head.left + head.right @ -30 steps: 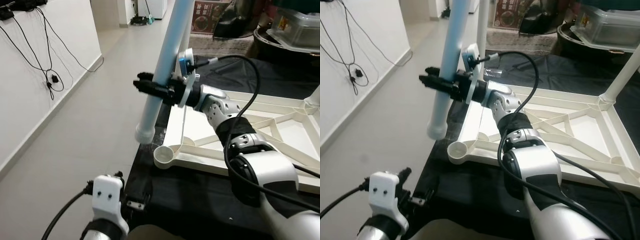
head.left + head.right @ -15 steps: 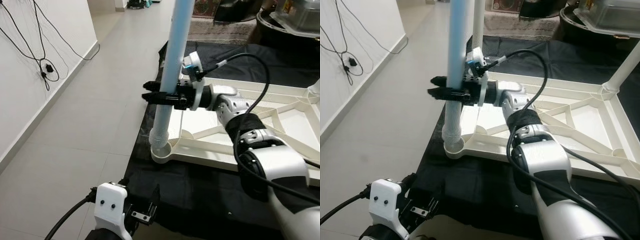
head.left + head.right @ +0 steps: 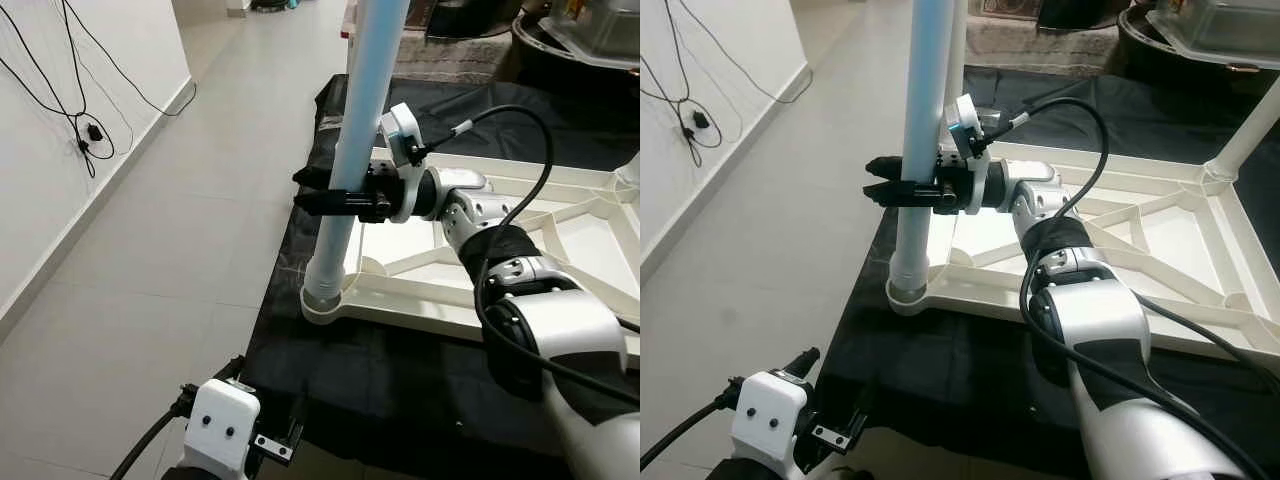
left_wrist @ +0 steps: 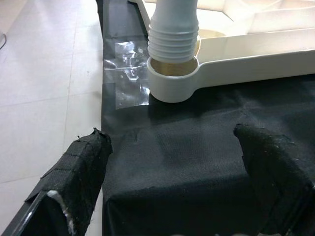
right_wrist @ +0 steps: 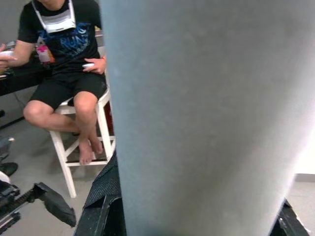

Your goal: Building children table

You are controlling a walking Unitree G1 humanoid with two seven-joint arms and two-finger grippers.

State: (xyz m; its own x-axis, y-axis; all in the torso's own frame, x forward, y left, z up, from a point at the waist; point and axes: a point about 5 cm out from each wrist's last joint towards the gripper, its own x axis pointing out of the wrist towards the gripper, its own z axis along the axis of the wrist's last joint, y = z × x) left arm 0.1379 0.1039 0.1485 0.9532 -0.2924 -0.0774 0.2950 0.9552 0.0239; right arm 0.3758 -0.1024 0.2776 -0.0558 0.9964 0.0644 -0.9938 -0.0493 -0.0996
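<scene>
The right gripper (image 3: 325,196) was clamped around the pale blue leg (image 3: 355,150), holding it nearly upright with its ribbed end just above the corner socket (image 4: 173,81) of the upturned white tabletop (image 3: 560,265) — the corner nearest the black mat's (image 3: 400,370) floor-side edge. Looked like the leg-fitting step. Next move probably called for pushing straight down, or twisting, until it seats. The left gripper (image 4: 177,177) hovered low by the mat's near edge, fingers spread, empty.
</scene>
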